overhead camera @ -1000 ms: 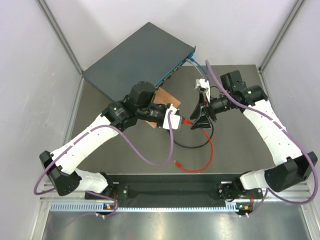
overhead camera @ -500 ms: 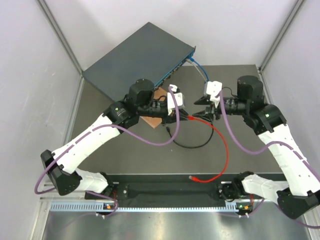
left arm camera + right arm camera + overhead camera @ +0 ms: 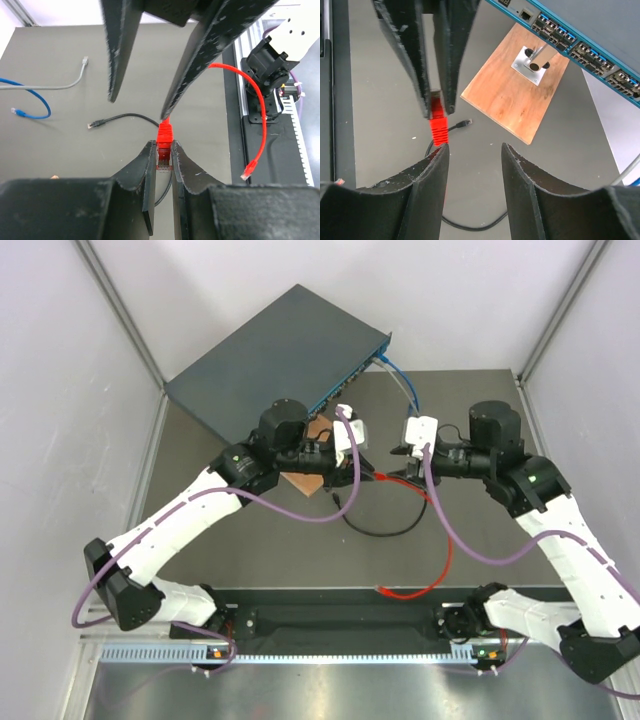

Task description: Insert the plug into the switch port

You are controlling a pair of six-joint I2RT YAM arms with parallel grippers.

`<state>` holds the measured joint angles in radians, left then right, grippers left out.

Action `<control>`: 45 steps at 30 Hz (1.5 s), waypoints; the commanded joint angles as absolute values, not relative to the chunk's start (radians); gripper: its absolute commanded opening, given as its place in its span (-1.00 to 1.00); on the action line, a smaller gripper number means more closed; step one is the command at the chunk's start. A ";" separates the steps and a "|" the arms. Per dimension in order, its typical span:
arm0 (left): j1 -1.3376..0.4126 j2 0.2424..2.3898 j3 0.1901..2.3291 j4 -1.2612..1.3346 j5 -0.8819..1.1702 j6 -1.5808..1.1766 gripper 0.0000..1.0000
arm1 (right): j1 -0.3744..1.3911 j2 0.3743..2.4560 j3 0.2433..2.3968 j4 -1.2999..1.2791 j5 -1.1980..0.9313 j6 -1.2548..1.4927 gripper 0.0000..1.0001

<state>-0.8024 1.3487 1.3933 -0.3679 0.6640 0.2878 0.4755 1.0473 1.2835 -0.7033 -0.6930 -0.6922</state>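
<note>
The switch [image 3: 270, 350] is a dark slate box at the back left; its teal front edge with rows of ports [image 3: 580, 46] shows in the right wrist view. My left gripper [image 3: 362, 470] is shut on the red plug [image 3: 165, 134] and holds it above the table, in front of the ports. The plug's red cable [image 3: 440, 540] droops to the table's front edge. My right gripper [image 3: 474, 150] is open and empty. It faces the left gripper, with its left fingertip just beside the plug's red boot [image 3: 439, 131].
A brown wooden board [image 3: 515, 95] with a metal post [image 3: 536, 59] lies below the switch front. A loose black cable [image 3: 385, 530] curls on the mat. Blue [image 3: 30, 100] and grey [image 3: 70, 80] cables lie near the switch's right end.
Both grippers have turned to face each other. The left kept the red plug. The right gripper has risen a little, and the cable's free end moved.
</note>
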 commanded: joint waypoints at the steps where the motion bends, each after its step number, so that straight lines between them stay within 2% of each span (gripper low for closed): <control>1: -0.792 1.353 1.390 -0.316 0.666 0.287 -1.00 | 0.489 1.012 1.301 -0.726 -0.696 -0.718 -0.09; 9: -0.781 1.368 1.402 -0.295 0.670 0.270 -1.00 | 0.508 1.060 1.327 -0.814 -0.726 -0.756 -0.14; 15: -0.781 1.361 1.411 -0.282 0.695 0.238 -1.00 | 0.532 1.068 1.296 -0.755 -0.686 -0.736 -0.19; 23: -0.779 1.355 1.397 -0.262 0.698 0.213 -1.00 | 0.546 1.072 1.285 -0.730 -0.661 -0.726 -0.52; 31: -0.759 1.353 1.393 -0.233 0.716 0.183 -1.00 | 0.549 1.069 1.256 -0.749 -0.632 -0.753 -0.57; 37: -0.753 1.351 1.381 -0.229 0.723 0.176 -1.00 | 0.549 1.048 1.239 -0.726 -0.630 -0.744 -0.89; 39: -0.753 1.351 1.378 -0.226 0.723 0.173 -1.00 | 0.549 1.045 1.241 -0.718 -0.632 -0.732 -0.88; 43: -0.752 1.350 1.373 -0.218 0.727 0.163 -1.00 | 0.549 1.046 1.258 -0.718 -0.637 -0.712 -0.56; 45: -0.750 1.350 1.368 -0.216 0.727 0.161 -1.00 | 0.549 1.043 1.258 -0.712 -0.635 -0.706 -0.51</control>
